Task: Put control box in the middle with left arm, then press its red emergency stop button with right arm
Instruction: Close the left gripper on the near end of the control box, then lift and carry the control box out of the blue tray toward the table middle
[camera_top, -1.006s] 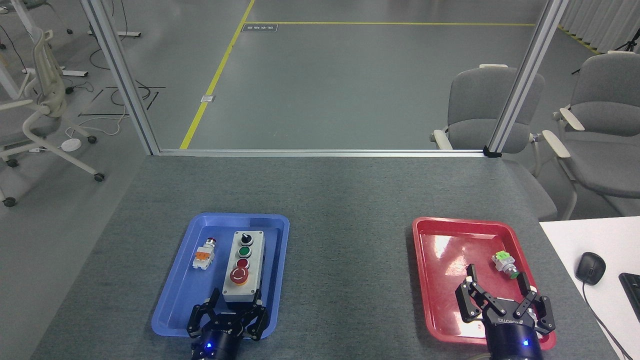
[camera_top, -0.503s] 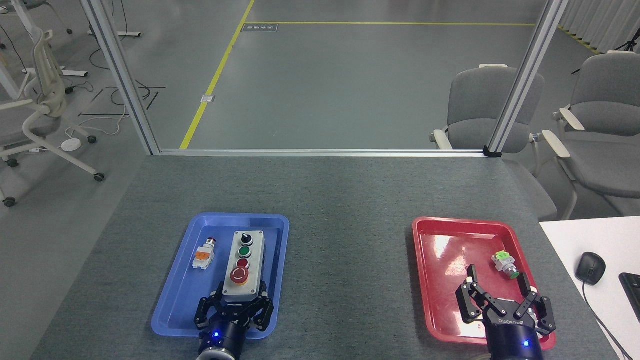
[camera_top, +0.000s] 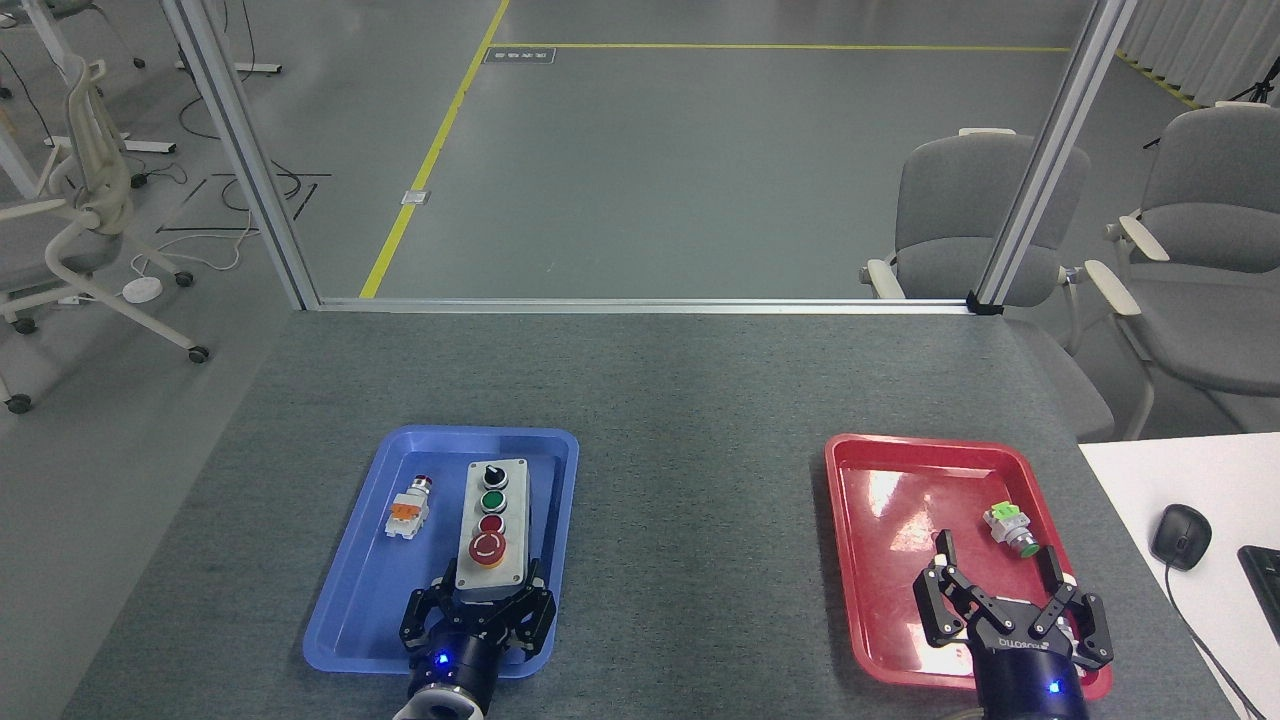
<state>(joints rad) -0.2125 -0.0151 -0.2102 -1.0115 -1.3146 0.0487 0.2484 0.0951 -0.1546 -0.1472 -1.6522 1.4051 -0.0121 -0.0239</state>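
Observation:
The light-grey control box (camera_top: 492, 520) lies lengthwise in the blue tray (camera_top: 350, 600), black knob at the far end. Its red emergency stop button (camera_top: 488, 547) is at the near end, facing up. My left gripper (camera_top: 487, 598) comes in from the near side, and its black fingers (camera_top: 428, 612) stand open around the near end of the box. My right gripper (camera_top: 996, 570) hovers open over the near part of the red tray (camera_top: 880, 520), holding nothing. The middle (camera_top: 700, 540) is bare dark-grey felt between the two trays.
A small orange-white switch part (camera_top: 408, 508) lies in the blue tray, left of the box. A green-capped part (camera_top: 1012, 528) lies in the red tray by my right gripper. A white desk (camera_top: 1140, 480) with a mouse (camera_top: 1180, 535) borders the right. Aluminium posts stand at the far corners.
My left gripper has moved forward and right to the box's near end. The box has shifted slightly right. The right arm has hardly moved.

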